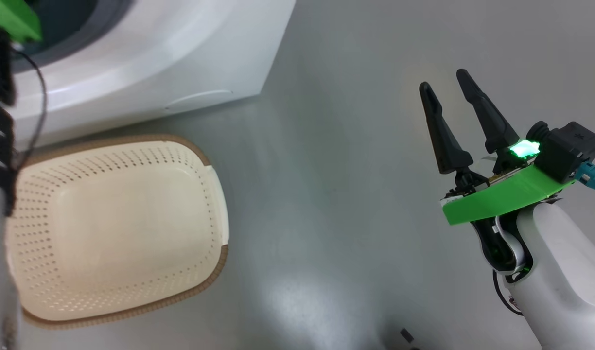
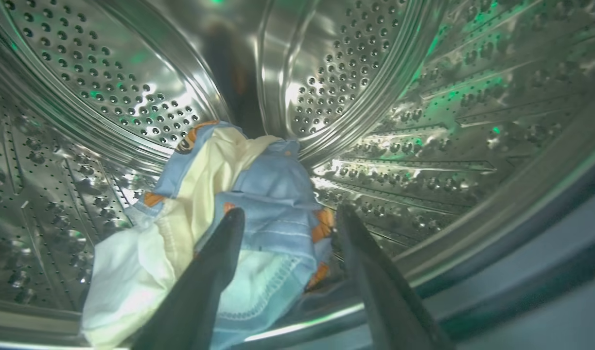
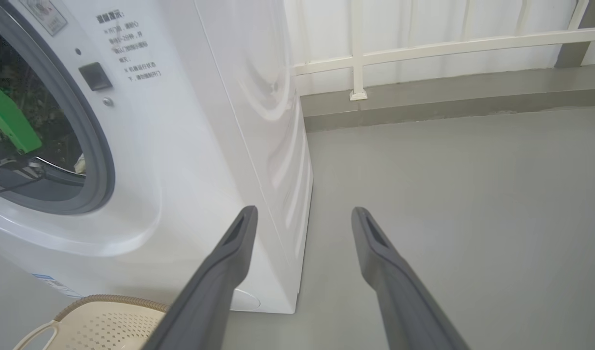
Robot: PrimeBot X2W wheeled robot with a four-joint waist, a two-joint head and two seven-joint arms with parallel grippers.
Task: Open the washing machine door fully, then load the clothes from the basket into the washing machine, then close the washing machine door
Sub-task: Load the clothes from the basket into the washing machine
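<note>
Nearest to us are the two dark fingers of our left gripper [image 2: 290,212], spread wide with nothing pinched between them. They reach into the steel drum [image 2: 108,87] of the washing machine [image 1: 181,58]. Just past the fingertips the clothes [image 2: 278,180] lie heaped on the drum's lower wall: light blue cloth with orange-brown prints folded over a cream-white piece. We cannot tell whether the left finger brushes the cloth or merely hides it. We judge this bundle light, limp and quick to drape. If it needs shifting deeper, we would pinch a thick fold near the top of the heap, not a thin stitched hem that could slide out. It will not break, but a trailing edge near the drum's lip could catch at the opening. The basket [image 1: 44,204] sits on the floor [image 1: 351,194] just beside the machine's front, its perforated bottom bare, so we judge the loading done. Our right gripper [image 1: 443,78] hovers over the floor well apart from the basket, fingers wide and empty.
</note>
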